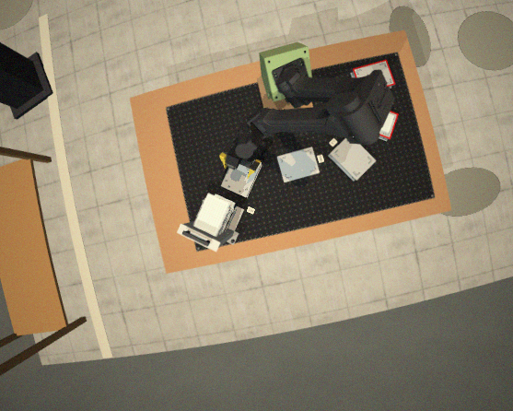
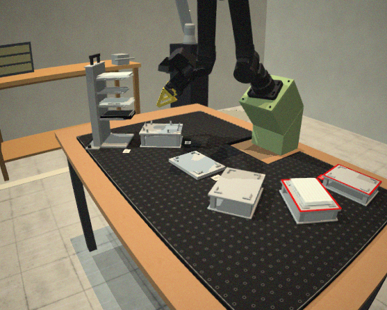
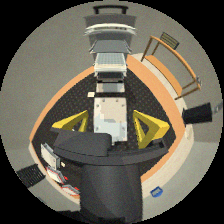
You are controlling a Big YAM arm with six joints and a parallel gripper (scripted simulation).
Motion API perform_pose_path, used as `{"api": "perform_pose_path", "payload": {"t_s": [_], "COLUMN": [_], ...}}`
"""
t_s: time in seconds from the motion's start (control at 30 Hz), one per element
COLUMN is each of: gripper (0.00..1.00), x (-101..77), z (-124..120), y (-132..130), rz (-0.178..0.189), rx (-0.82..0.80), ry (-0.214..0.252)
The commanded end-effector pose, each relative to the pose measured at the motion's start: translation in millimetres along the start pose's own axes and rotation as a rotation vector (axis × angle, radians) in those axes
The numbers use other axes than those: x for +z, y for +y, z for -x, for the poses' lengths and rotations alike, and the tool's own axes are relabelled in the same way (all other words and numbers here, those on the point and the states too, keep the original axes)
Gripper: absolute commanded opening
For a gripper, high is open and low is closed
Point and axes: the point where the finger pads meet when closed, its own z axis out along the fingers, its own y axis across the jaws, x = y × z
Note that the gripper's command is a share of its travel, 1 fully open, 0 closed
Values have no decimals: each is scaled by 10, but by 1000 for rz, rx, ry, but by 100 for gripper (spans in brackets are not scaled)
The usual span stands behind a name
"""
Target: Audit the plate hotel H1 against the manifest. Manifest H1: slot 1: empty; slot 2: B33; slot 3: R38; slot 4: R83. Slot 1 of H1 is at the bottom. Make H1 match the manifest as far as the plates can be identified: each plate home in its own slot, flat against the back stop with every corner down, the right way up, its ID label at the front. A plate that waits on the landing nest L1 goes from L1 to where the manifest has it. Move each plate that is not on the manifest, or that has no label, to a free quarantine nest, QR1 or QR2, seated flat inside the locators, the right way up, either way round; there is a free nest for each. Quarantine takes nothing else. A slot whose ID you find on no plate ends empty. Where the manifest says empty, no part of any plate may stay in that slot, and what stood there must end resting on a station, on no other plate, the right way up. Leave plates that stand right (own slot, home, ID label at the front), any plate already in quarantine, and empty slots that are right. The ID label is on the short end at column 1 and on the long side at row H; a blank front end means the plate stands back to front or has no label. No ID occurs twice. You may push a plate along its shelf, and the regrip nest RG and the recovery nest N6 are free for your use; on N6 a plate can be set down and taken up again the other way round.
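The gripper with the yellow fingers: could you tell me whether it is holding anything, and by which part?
Nothing is held: the gripper is open, in the air above a nest near the plate hotel.

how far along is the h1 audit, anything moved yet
Looks done: one white plate sits in a red-rimmed quarantine nest; the other red-rimmed nest is bare. In hand: nothing, the end effector is open, raised above the nest beside the hotel. Left: the hotel's shelves hold plates, a dark one lowest; labels unreadable.
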Motion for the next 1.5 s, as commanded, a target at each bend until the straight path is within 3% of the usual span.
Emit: {"api": "perform_pose_path", "payload": {"t_s": [0.0, 1.47], "gripper": [100, 100], "x": [77, 475], "z": [160, 504], "y": [43, 27], "rz": [14, 10], "rx": [-7, 2], "ry": [-21, -10]}}
